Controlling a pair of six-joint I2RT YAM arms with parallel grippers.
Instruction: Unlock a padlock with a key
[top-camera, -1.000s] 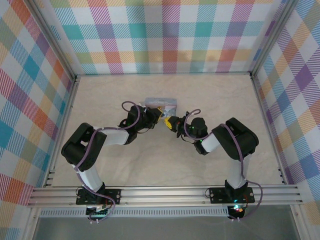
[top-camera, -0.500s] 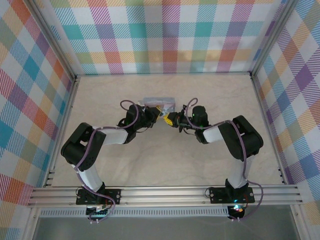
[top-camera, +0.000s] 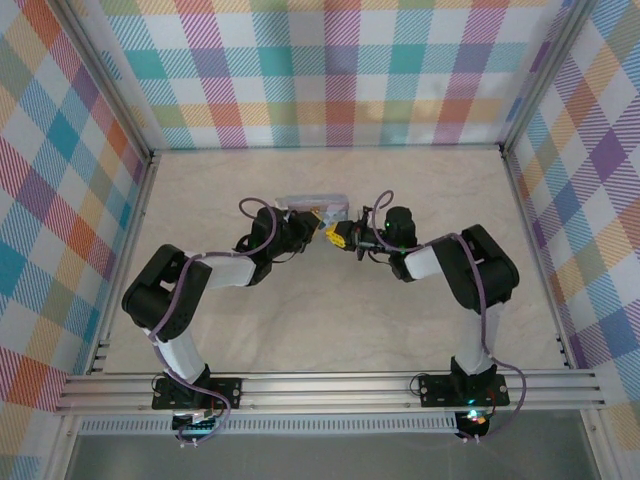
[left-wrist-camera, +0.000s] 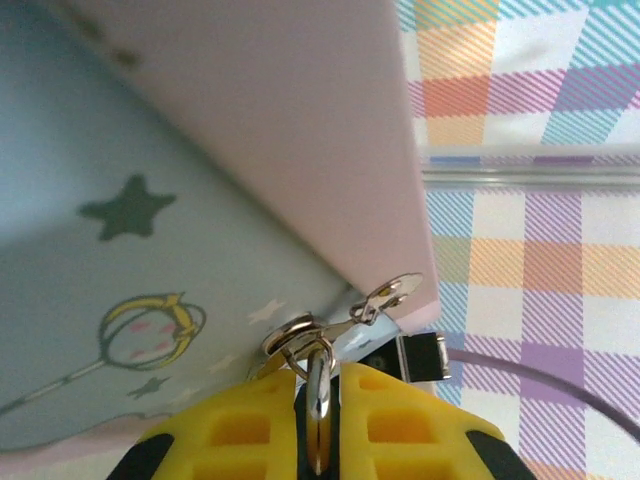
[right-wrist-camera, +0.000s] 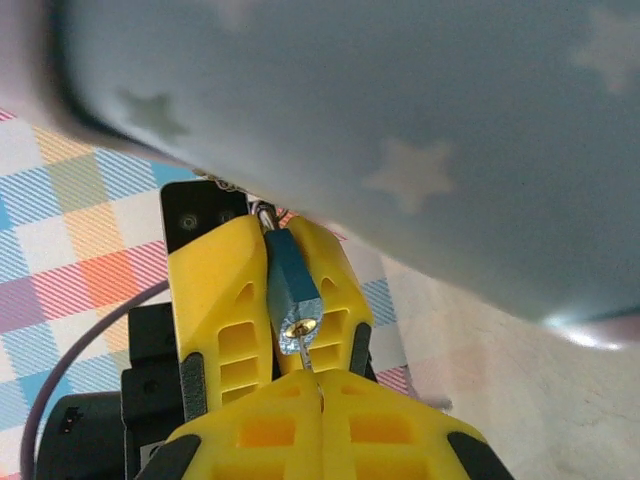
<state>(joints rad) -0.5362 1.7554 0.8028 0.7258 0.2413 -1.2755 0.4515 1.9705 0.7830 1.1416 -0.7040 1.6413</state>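
While left hand (left-wrist-camera: 318, 425) pinches padlock (right-wrist-camera: 290, 285), right hand (right-wrist-camera: 320, 410) pinches key (right-wrist-camera: 309, 366) aimed at keyhole (right-wrist-camera: 299, 327).

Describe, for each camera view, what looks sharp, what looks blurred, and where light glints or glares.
Top external view: evenly lit, sharp throughout, no harsh shadows. Left wrist view: the tin is close and blurred; the metal shackle glints brightly. Right wrist view: the padlock is fairly sharp, the tin above it blurred, with pale glare at its lower right corner.
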